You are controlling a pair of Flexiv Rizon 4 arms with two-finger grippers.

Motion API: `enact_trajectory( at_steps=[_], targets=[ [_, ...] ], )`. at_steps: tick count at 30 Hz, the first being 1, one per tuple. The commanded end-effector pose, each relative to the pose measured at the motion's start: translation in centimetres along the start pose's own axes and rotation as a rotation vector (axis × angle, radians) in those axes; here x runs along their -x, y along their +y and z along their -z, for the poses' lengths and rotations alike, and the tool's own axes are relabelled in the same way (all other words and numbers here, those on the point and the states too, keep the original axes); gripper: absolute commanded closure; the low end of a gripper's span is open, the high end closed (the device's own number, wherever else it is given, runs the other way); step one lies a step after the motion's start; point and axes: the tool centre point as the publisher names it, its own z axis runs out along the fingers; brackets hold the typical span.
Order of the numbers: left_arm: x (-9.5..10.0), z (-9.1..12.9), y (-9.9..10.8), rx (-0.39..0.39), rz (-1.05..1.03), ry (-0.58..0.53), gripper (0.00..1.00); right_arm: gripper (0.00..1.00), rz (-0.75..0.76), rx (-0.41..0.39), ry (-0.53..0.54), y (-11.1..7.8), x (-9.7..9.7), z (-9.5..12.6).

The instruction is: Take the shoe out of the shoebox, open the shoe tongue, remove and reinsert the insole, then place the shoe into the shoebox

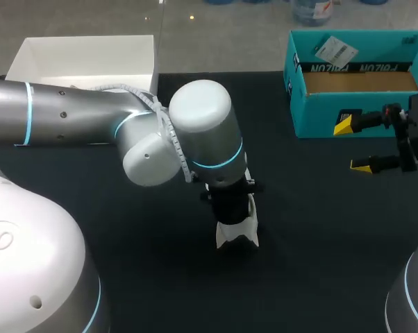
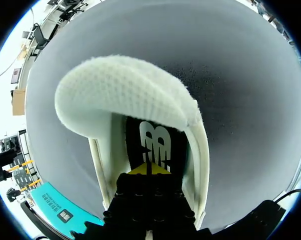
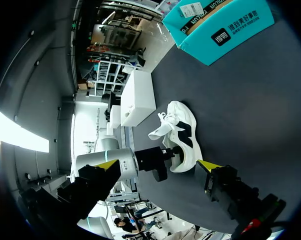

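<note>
Down inside the white shoe (image 2: 125, 95) with the left gripper (image 2: 149, 169), over the insole (image 2: 155, 142).
Closed there; released and well apart at the right gripper (image 1: 353, 144), beside the teal shoebox (image 1: 313, 116).

Left arm (image 1: 202, 132) above shoe (image 1: 237, 236), right tool (image 1: 351, 145) spread beside shoebox (image 1: 313, 116)

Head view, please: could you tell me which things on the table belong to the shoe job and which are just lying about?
Job: white shoe, its black insole, teal shoebox.
Lying about: white open box at the table's far left corner.
</note>
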Motion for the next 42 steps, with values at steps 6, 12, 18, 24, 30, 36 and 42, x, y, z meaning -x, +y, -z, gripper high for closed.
enact_trajectory(
  at_steps=[6, 12, 18, 24, 30, 36, 42],
  targets=[
    [0.3, 0.3, -0.2, 0.043, 0.014, 0.059, 1.0, 0.0, -0.002, 0.001, -0.003, -0.1, 0.0, -0.1],
    [0.4, 2.3, 1.1, 0.153, 0.013, 0.062, 1.0, 0.0, -0.002, 0.001, -0.003, -0.1, 0.0, -0.1],
    [0.5, 3.2, 2.0, 0.187, 0.014, 0.07, 1.0, 0.0, -0.002, 0.001, -0.003, -0.1, 0.0, -0.1],
    [0.6, 4.3, 2.7, 0.194, 0.015, 0.083, 1.0, 0.0, -0.002, 0.001, -0.003, -0.1, 0.0, -0.1],
    [0.3, 4.7, 4.1, 0.236, 0.024, 0.101, 1.0, 0.0, -0.002, 0.001, -0.003, -0.1, 0.0, -0.1],
    [0.0, 4.5, 5.3, 0.248, 0.035, 0.111, 1.0, 0.0, -0.002, 0.001, -0.003, -0.1, 0.0, -0.1],
    [-0.2, 4.5, 5.2, 0.245, 0.041, 0.123, 0.57, 0.0, -0.002, 0.001, -0.003, -0.1, 0.0, -0.1]
  ],
)
